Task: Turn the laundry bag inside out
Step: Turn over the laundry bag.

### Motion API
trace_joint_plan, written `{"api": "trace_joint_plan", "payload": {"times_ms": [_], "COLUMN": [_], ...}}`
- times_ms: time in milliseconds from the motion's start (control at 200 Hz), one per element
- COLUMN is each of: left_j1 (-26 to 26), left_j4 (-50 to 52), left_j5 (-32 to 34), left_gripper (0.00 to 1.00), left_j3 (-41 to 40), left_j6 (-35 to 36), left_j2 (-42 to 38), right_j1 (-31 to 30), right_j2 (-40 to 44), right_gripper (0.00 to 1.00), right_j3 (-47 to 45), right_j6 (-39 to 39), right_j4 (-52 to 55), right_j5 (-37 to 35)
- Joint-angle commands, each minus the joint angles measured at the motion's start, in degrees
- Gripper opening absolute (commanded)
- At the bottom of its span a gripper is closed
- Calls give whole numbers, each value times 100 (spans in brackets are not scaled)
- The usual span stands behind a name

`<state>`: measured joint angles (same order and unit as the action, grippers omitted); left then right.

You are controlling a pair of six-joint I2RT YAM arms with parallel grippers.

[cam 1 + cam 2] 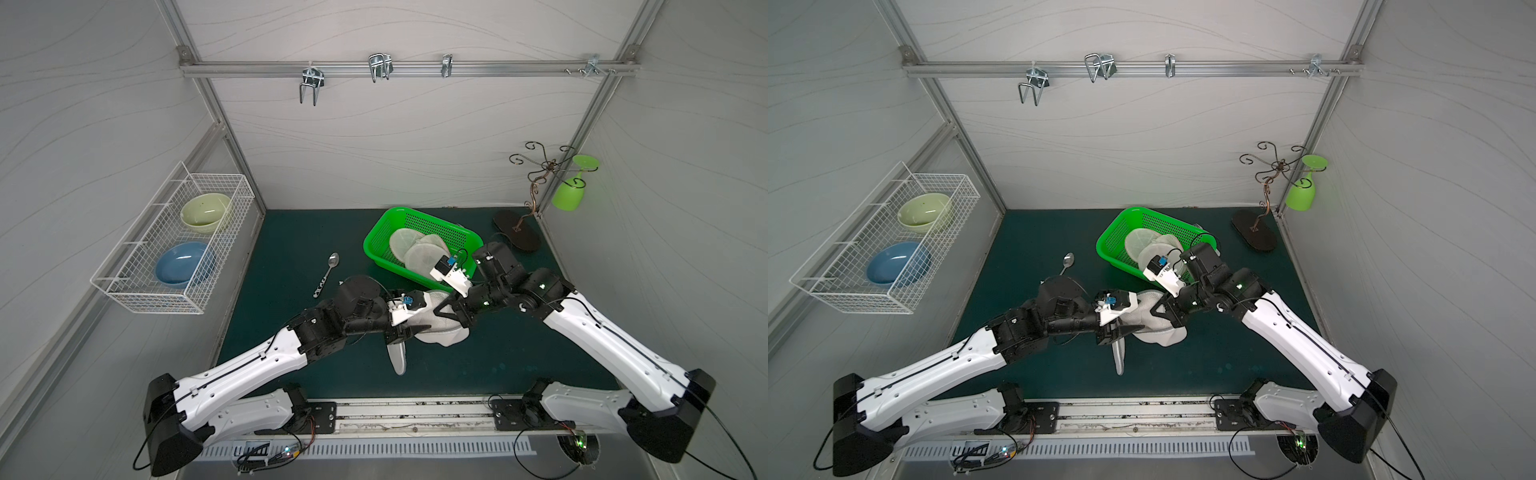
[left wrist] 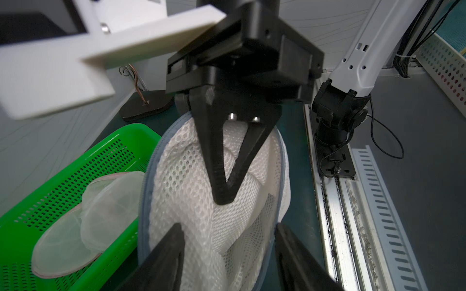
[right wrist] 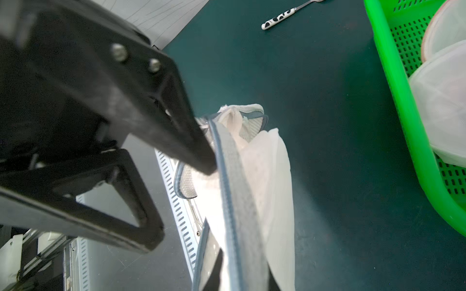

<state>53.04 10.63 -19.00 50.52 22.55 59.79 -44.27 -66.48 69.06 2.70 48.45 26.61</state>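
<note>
**Over mid-worktop: anchor the rim, then draw the mesh through**

Above the middle of the worktop (image 1: 519,357), just in front of the green basket (image 1: 376,245), the laundry bag (image 1: 440,332) is held up between your two arms. A narrow flap droops toward the front edge. Whether its lowest fold rests on the surface I cannot tell.

Your right claw (image 2: 224,197) is pressed together, its tips pinching white mesh inside the ring of grey-blue trim (image 2: 145,201). Your left claw (image 2: 228,228) stands spread across the mouth. One finger (image 3: 199,156) touches the trimmed edge, and it grips nothing that I can see.

The step in hand looks like drawing the inside out through the mouth, and it seems only partly done.

- **Anchor the rim.** Close the left claw on the trim before you pull, otherwise the whole bag will likely follow the right claw instead of turning.
- **Pull straight.** Draw the pinched mesh out through the ring, slowly, and hold the rim steady against the pull.
- **Watch for snags.** The open weave could catch on a fingertip, so ease off if the mesh goes taut unevenly.
- **Mind the space.** The two wrists are very close together and the basket is just behind them, so pull toward open worktop.
</note>
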Motion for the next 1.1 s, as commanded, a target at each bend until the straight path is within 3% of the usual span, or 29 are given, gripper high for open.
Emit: {"api": "trace_joint_plan", "payload": {"times_ms": [0,315,455,660,1090], "left_j1": [15,21,15,23,6], "left_j4": [-254,-477,-208,213,539], "left_j5": [169,450,127,-583,-854], "left_gripper": [64,73,71,51,11], "left_j3": [337,90,130,265,369], "left_j6": [180,179,245,189,237], "left_j2": [106,-33,31,292,383], "right_j1": [-121,-278,-296,-299,-299], "right_j2": [174,311,342,365,475], "right_gripper": [0,0,0,0,0], "right_j3": [11,-74,-27,77,-12], "right_j6": [223,875,982,1053,1136], "right_j4": [-72,117,88,-56,-371], "right_j5": [277,450,482,450,135]}}
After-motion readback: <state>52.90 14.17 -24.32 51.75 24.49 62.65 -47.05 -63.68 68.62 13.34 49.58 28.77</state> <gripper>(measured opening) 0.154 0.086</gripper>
